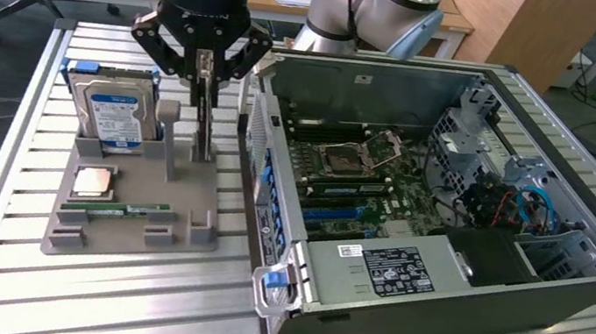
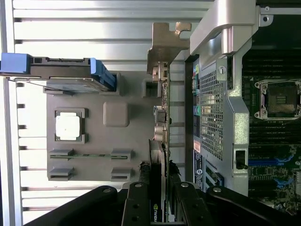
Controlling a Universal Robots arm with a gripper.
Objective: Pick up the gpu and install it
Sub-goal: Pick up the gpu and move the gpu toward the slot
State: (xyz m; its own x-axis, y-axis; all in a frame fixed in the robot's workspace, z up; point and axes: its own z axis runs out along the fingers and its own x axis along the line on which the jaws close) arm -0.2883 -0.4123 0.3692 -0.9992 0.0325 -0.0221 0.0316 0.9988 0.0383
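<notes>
Pinching the gpu, the jaws hang beside the case.

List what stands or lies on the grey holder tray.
On the tray: an upright hard drive, a flat processor chip, a green memory stick and the gpu, edge-on, clamped by the gripper. The drive covers the tray behind it.

the gripper is black. the graphics card is dark. the hard drive is silver with a blue and white label. the holder is grey. the table is silver with parallel ribs. the circuit board is green.
</notes>
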